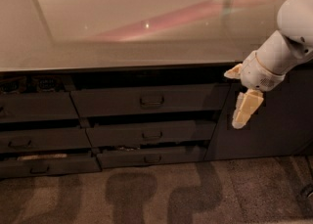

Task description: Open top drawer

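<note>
The tool (234, 100), fingers spread and empty, hangs beside the right end of the top drawer (112, 101), well off its loop handle (152, 100), so a careless approach might snag the lower drawer (122, 135) instead.

dim | pink glare on countertop (98, 47) | tool (233, 99) (right side) lit pale

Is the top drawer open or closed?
Closed, it seems: the top drawer shows only its front, no inside. The end effector hangs to its right, fingers open, away from the handle.
</note>
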